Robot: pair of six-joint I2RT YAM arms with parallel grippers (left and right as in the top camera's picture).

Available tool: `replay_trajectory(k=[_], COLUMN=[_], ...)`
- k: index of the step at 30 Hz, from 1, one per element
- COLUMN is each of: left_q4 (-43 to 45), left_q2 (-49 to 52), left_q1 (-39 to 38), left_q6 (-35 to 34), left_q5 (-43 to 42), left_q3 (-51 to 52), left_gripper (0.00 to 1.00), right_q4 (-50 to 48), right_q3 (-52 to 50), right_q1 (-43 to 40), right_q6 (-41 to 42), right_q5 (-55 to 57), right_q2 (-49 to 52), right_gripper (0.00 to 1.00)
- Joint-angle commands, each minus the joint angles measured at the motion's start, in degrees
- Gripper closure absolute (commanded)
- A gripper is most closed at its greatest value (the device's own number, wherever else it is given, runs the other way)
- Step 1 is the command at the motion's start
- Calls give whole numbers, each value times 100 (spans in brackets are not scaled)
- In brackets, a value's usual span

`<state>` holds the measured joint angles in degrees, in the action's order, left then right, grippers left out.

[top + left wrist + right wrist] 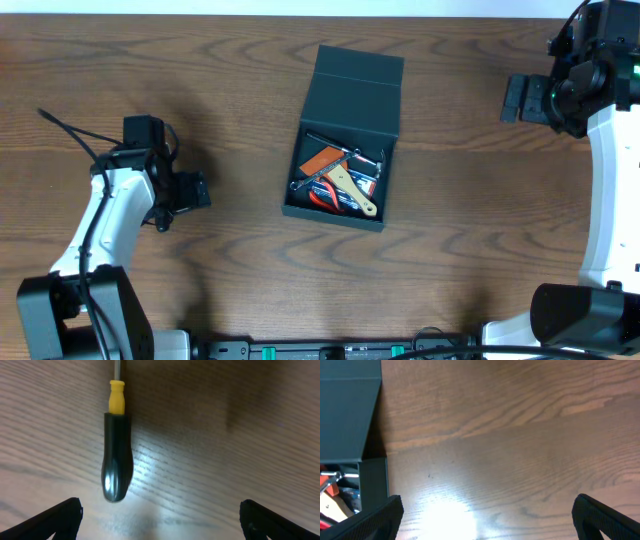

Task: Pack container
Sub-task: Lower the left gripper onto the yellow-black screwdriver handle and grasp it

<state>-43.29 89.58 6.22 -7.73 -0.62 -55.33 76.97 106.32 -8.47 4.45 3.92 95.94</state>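
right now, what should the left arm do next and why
Probably move the left gripper forward over the screwdriver: it lies loose on the table, just ahead of the open jaws and off-centre, while the container sits open with tools inside.

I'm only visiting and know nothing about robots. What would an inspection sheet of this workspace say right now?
Surface: dark wood table, with glare patches in both wrist views.
Job's things: container at centre, lid open, hand tools inside; screwdriver, black handle with a yellow collar, lying on the table outside it.
Clutter: nothing seen.
Grippers: left fingers open, screwdriver handle just ahead of them, untouched; right fingers open over bare wood beside the container.
Cables: black cable loops off the left arm.
Surroundings: equipment strip along the near table edge.
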Motion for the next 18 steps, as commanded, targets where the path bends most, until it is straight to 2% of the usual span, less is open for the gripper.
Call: replay_trajectory(k=[1, 18], left_q4=[61, -20], left_q2=[144, 170], left_q1=[26, 26], left_q6=[-72, -70], left_q5=[127, 127], left_q3=[116, 118], left_gripper=[1, 1], right_q4=[52, 208], right_q3=[-31, -31], right_q1=[-46, -46], right_q6=[-92, -92], right_q5=[59, 57], right_q2=[7, 7], right_gripper=[1, 1])
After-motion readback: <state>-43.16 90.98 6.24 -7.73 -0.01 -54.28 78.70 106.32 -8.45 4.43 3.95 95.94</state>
